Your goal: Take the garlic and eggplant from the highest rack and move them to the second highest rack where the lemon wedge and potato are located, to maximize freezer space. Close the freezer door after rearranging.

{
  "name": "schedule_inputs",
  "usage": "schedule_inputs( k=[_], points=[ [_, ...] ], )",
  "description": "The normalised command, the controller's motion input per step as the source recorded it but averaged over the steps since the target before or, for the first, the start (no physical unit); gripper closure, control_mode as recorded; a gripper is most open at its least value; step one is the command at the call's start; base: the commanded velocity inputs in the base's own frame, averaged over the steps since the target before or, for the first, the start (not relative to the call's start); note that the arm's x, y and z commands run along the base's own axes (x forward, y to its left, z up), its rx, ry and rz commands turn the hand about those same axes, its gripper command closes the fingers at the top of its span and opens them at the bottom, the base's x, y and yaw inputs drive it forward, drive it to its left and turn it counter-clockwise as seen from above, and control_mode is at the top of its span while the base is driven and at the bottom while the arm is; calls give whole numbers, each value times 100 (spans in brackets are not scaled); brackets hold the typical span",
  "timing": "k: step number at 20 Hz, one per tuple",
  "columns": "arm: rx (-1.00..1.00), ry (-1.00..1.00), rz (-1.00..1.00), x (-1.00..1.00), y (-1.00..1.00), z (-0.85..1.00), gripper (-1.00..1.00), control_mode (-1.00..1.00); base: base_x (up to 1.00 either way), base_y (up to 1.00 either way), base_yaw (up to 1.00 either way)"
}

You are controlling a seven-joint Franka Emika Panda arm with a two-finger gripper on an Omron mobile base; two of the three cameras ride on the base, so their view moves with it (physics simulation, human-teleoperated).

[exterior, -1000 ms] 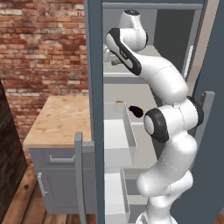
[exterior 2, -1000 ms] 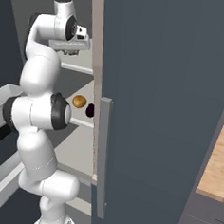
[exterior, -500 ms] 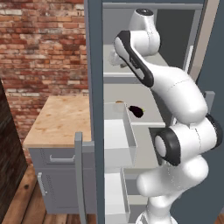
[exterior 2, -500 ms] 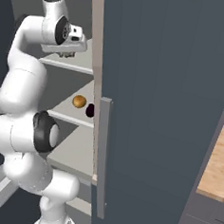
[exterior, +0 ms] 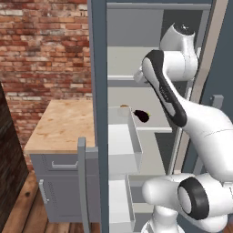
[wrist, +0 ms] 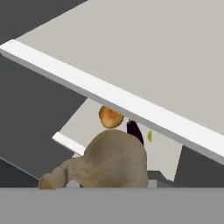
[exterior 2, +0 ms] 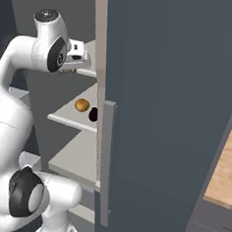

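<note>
Filling the lower middle of the hand view, the garlic (wrist: 114, 159) sits right at the claw, a lumpy grey-beige bulb with a stubby stem trailing toward 8 o'clock; the finger tips themselves are hidden behind it, so the claw appears closed on it at a medium width. Past the bulb, at 12 o'clock from it, the white front edge of the highest rack (wrist: 109, 94) crosses the hand view on a slant. Below that edge lies the second highest rack (wrist: 83, 127), carrying the potato (wrist: 110, 117), the dark eggplant (wrist: 134, 131) just beside it at 4 o'clock, and the small lemon wedge (wrist: 149, 136) near the eggplant at 3 o'clock.

From the right base view, the potato (exterior 2: 82, 105) and eggplant (exterior 2: 93, 114) rest close together on the second highest rack (exterior 2: 68, 119), the eggplant partly cut off by the freezer door (exterior 2: 168, 107). The claw (exterior 2: 83, 54) is level with the rack above, at 12 o'clock from the potato. In the left base view the eggplant (exterior: 142, 115) lies on its shelf inside the freezer (exterior: 98, 91), with a wooden surface (exterior: 61, 125) at 9 o'clock.
</note>
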Motion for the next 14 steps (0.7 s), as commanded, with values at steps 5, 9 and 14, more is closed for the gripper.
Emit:
schedule_inputs(
  k=[5, 9, 14],
  points=[
    [0, 0, 5, -100, -14, -16, 100, -100, 0, 0, 0],
    [0, 8, 2, -100, 0, -25, 100, -100, 0, 0, 0],
    [0, 16, 0, -73, 0, -42, 100, -100, 0, 0, 0]
  ],
)
